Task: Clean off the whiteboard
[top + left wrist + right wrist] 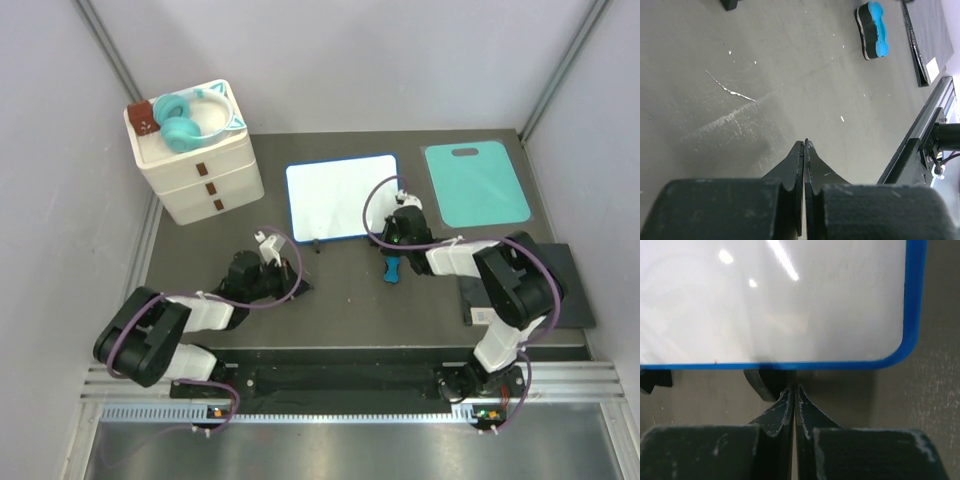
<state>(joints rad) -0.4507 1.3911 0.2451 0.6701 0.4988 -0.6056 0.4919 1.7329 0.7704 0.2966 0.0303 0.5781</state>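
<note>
The whiteboard point(342, 196), white with a thin blue rim, lies flat at the table's middle back; its face looks blank. It fills the top of the right wrist view point(775, 300), with a black foot point(760, 382) under its near edge. My right gripper point(794, 388) is shut and empty, its tips just short of that near edge. It sits by the board's near right corner in the top view point(402, 222). A blue and black eraser point(392, 268) lies on the table near the right arm, also in the left wrist view point(872, 30). My left gripper point(804, 145) is shut and empty, low over bare table point(298, 284).
A white drawer unit point(200, 160) with teal headphones point(185, 120) on top stands back left. A teal mat point(474, 184) with a handle slot lies back right. A black pad point(530, 285) lies at the right. Aluminium rails point(350, 385) run along the near edge.
</note>
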